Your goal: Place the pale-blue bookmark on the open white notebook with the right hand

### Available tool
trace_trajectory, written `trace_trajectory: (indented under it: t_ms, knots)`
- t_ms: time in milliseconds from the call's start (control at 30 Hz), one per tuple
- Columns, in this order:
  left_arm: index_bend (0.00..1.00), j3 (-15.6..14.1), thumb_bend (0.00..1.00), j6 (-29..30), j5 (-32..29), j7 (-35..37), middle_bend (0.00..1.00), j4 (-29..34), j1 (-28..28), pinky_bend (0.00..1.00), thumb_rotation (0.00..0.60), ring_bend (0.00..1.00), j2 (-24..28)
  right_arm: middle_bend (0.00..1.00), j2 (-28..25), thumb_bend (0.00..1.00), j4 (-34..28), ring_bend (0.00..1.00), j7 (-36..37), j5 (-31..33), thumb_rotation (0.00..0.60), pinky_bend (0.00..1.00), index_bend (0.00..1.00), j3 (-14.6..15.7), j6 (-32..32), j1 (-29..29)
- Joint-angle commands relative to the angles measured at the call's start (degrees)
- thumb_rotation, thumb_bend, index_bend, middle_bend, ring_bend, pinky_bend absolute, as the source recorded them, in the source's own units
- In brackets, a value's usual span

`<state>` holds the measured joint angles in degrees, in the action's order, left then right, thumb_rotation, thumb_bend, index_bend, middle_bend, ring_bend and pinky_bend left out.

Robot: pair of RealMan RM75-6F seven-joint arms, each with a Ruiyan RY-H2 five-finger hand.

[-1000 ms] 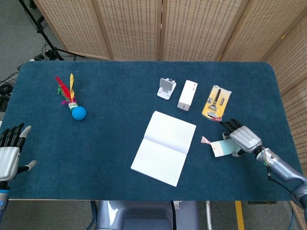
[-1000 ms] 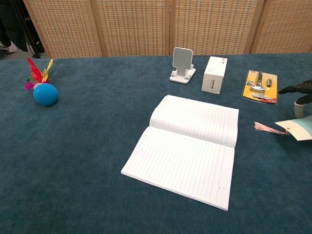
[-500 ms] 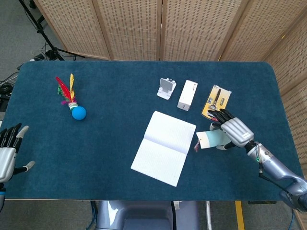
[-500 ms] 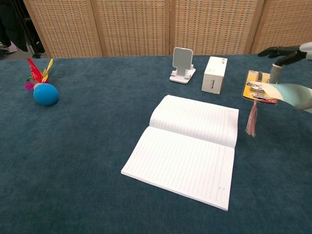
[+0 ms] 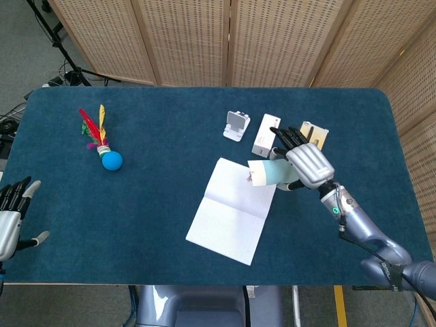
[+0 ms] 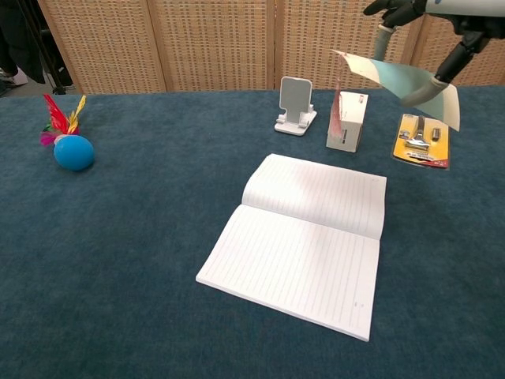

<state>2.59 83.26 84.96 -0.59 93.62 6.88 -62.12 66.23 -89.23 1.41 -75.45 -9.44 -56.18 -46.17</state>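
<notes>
blue table [image 5: 170,204], right hand [image 5: 304,163] half-hiding bookmark [image 5: 267,173]

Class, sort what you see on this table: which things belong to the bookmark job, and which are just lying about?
Part of the job:
pale-blue bookmark, held above the table
open white notebook
right hand, holding the bookmark

Just lying about:
feathered shuttlecock
white phone stand
white box
yellow blister pack
left hand

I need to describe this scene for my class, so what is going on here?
The robot's right hand holds a pale-blue paper bookmark with a pink tassel in the air, above the far edge of the open white lined notebook on the dark blue table. The bookmark is not yet set down. The left hand is at the table's near left edge, fingers apart, holding nothing.
</notes>
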Motion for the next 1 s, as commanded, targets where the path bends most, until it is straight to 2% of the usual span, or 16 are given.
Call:
trace_trajectory:
  t_ms: [33,133,200,267,500,600,700,1000]
  knots:
    - [0.0,-0.19,0.0,0.12,0.37,0.71,0.0,-0.02,-0.11,0.0,0.6,0.0,0.36,0.0,2.31,0.22,-5.65,0.0,-14.39,12.73,0.6,0.0,0.51,-4.22,3.91,-4.83]
    - [0.0,-0.12,0.0,0.11,0.23,1.43,0.0,-0.08,-0.15,0.0,0.6,0.0,0.63,0.0,4.17,0.26,-7.64,0.0,-22.25,21.45,0.6,0.0,0.53,-5.19,3.58,-7.19]
    - [0.0,-0.02,0.0,0.05,-0.02,1.87,0.0,-0.1,-0.19,0.0,0.6,0.0,0.8,0.0,6.13,0.27,-10.34,0.0,-28.78,29.94,0.6,0.0,0.54,-6.06,1.14,-9.32]
    - [0.0,0.11,0.0,-0.04,-0.33,2.14,0.0,-0.15,-0.19,0.0,0.6,0.0,0.9,0.0,8.31,0.3,-12.56,0.0,-33.22,35.58,0.6,0.0,0.55,-6.93,-2.0,-11.18]
    - [0.0,0.33,0.0,-0.88,-1.29,2.13,0.0,-0.21,0.03,0.0,0.6,0.0,0.88,0.0,18.77,0.33,-13.4,0.0,-45.05,48.27,0.6,0.0,0.55,-8.11,-11.5,-17.43]
    - [0.0,0.52,0.0,-1.34,-1.8,1.87,0.0,-0.16,0.24,0.0,0.6,0.0,0.82,0.0,22.81,0.34,-12.45,0.0,-46.91,51.58,0.6,0.0,0.55,-9.18,-12.89,-19.54]
    - [0.0,1.02,0.0,-2.06,-3.0,1.92,0.0,-0.18,0.53,0.0,0.6,0.0,0.82,0.0,28.58,0.35,-7.96,0.0,-49.08,53.62,0.6,0.0,0.55,-9.2,-13.18,-22.19]
    - [0.0,1.69,0.0,-4.29,-5.37,2.03,0.0,-1.04,1.34,0.0,0.6,0.0,0.66,0.0,34.73,0.38,-0.23,0.0,-51.55,57.22,0.6,0.0,0.55,-10.06,-13.13,-24.11]
